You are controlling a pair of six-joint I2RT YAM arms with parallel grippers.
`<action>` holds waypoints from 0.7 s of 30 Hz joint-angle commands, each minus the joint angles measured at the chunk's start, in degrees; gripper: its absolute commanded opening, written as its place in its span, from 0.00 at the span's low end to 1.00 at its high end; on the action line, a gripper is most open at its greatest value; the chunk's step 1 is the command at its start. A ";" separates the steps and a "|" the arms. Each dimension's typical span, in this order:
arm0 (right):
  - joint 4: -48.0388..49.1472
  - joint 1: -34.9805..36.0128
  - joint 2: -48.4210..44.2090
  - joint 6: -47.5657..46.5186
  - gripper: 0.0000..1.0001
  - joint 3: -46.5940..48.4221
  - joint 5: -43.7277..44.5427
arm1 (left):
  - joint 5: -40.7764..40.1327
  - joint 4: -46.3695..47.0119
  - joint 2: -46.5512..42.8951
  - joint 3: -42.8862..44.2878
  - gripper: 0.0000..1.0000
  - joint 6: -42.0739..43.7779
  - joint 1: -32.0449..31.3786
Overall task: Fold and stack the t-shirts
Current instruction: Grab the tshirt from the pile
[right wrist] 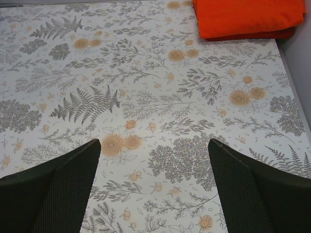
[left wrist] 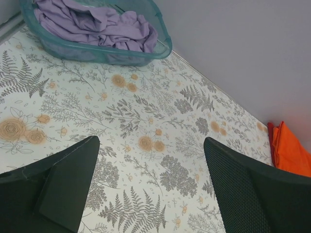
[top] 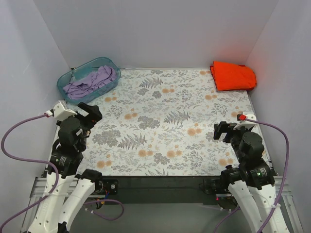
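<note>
The lavender-purple t-shirt [top: 91,80] lies crumpled in the teal tub [top: 66,77] at the far left corner; it also shows in the left wrist view [left wrist: 97,25]. The orange-red t-shirt [top: 232,75] lies folded at the far right corner, and shows in the right wrist view [right wrist: 248,17] and at the edge of the left wrist view [left wrist: 290,153]. My left gripper [top: 90,112] is open and empty above the cloth at the near left [left wrist: 150,145]. My right gripper [top: 222,131] is open and empty at the near right [right wrist: 154,145].
The table [top: 165,121] carries a floral-print cloth. White walls close it in on the left, back and right. The teal tub [left wrist: 97,48] stands against the back left wall.
</note>
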 commanded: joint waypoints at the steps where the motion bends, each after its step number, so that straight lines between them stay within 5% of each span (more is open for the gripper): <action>1: 3.56 0.27 0.33 0.62 0.98 -0.27 -0.46 | 0.62 1.79 1.14 -1.04 0.88 -0.29 -0.22; 10: 6.99 0.27 3.05 1.41 0.98 -3.53 -8.10 | 7.46 7.23 12.20 -3.60 0.88 3.04 -0.22; 21: 8.04 0.62 4.29 -0.08 0.98 -4.49 -13.04 | 13.97 9.61 49.19 17.90 0.88 7.00 4.33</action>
